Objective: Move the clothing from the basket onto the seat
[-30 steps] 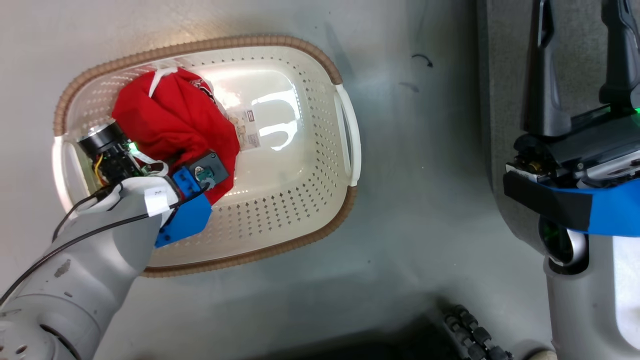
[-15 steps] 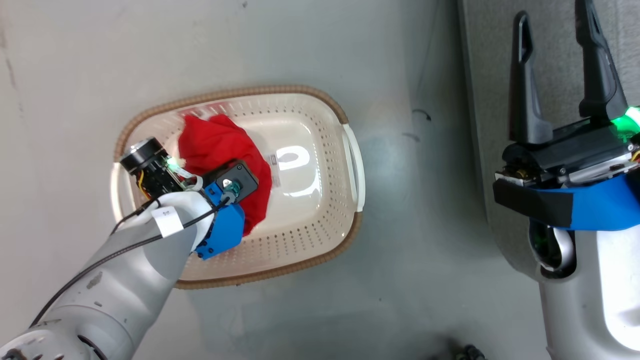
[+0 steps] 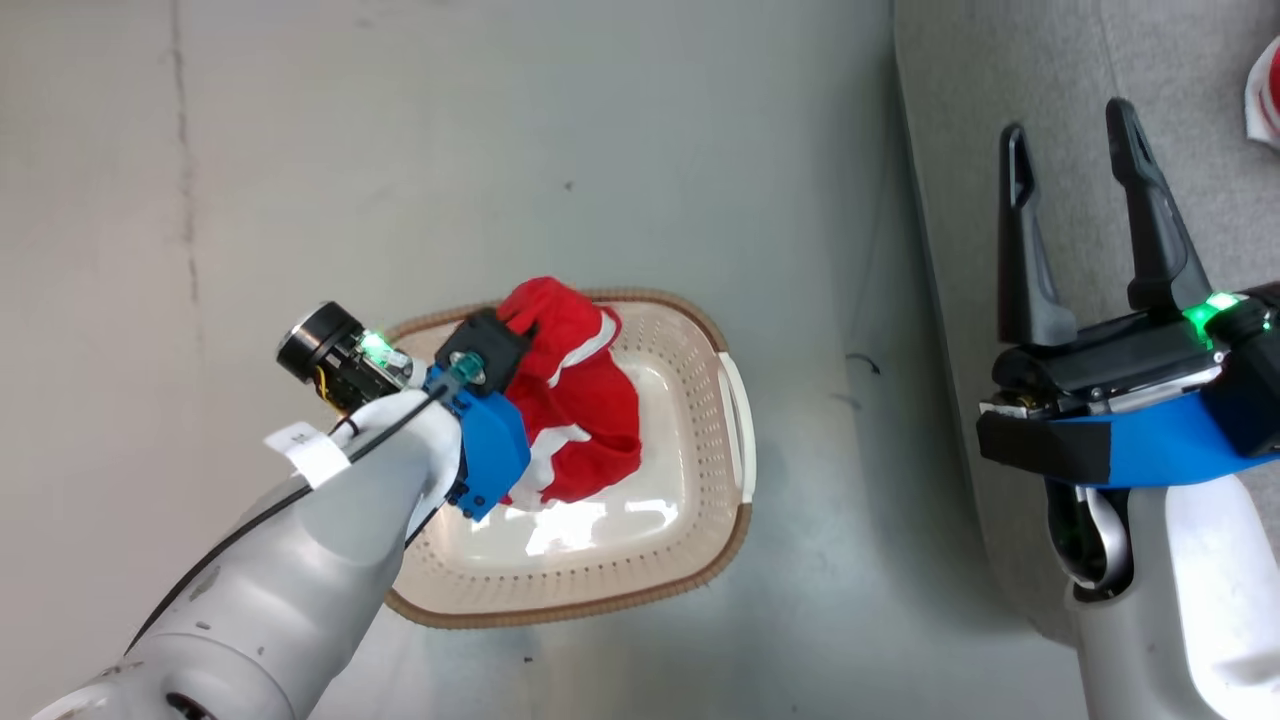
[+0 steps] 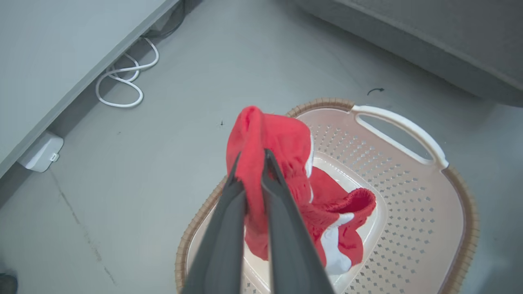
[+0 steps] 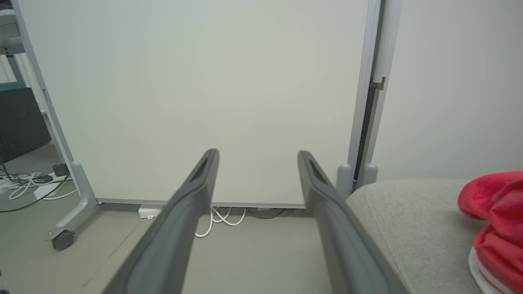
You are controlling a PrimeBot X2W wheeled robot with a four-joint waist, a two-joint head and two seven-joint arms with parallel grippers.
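My left gripper [image 4: 252, 157] is shut on a fold of red clothing [image 4: 286, 163] with white trim. The garment hangs from the fingers over the cream perforated basket [image 4: 408, 212], its lower end still inside. In the head view the same red garment [image 3: 580, 400] droops beside my left wrist over the basket [image 3: 690, 480], hiding the fingers. My right gripper [image 3: 1068, 118] stands open and empty above the edge of the grey seat [image 3: 960, 120]. A second red piece of clothing [image 5: 496, 220] lies on the seat [image 5: 408, 220], and its corner [image 3: 1265, 100] appears at the head view's far right.
The basket stands on a grey floor [image 3: 500, 150] just left of the seat. A white panel on castors [image 5: 204, 102] stands ahead of the right gripper, with white cables [image 5: 220, 216] at its foot. More cable [image 4: 122, 81] and a small white box [image 4: 41, 151] lie by the wall.
The head camera has pulled up and away. My left gripper has risen, lifting the red garment off the basket's bottom so it now hangs. The right gripper stays open.
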